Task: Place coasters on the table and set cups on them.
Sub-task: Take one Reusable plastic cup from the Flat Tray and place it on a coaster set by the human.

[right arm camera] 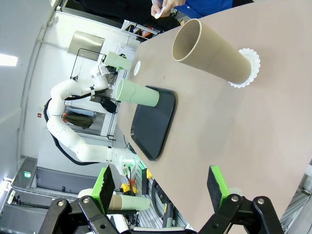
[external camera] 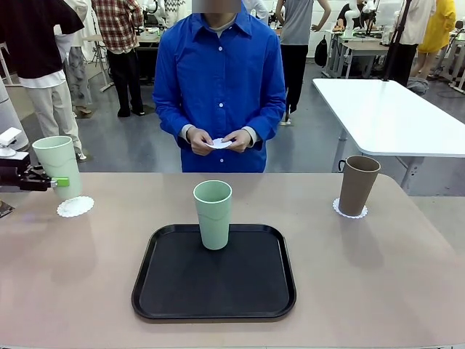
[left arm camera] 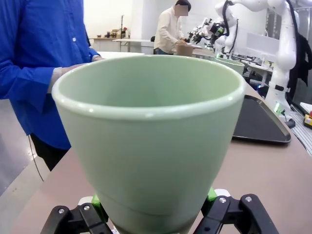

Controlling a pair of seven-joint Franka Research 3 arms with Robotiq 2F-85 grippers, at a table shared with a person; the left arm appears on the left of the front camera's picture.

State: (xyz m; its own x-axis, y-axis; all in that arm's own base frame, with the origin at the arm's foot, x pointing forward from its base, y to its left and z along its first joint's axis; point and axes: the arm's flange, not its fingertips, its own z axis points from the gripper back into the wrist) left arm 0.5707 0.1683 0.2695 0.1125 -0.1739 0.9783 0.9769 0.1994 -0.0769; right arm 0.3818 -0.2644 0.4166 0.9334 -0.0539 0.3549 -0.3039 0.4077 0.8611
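My left gripper (external camera: 49,182) is shut on a pale mint cup (external camera: 58,166) near its base, holding it upright just above and left of a white coaster (external camera: 75,206) on the table (external camera: 378,291). In the left wrist view the cup (left arm camera: 151,141) sits between my green pads (left arm camera: 210,195). A second mint cup (external camera: 213,213) stands on the black tray (external camera: 214,291). The brown cup (external camera: 358,185) stands on a coaster (external camera: 350,211) at the right. The person holds another coaster (external camera: 219,143) in both hands. My right gripper (right arm camera: 161,187) is open above the table, with the brown cup (right arm camera: 214,48) far ahead of it.
The person in a blue shirt (external camera: 218,80) stands at the far edge, opposite the tray. A white table (external camera: 392,116) stands behind on the right. Other people move about in the background.
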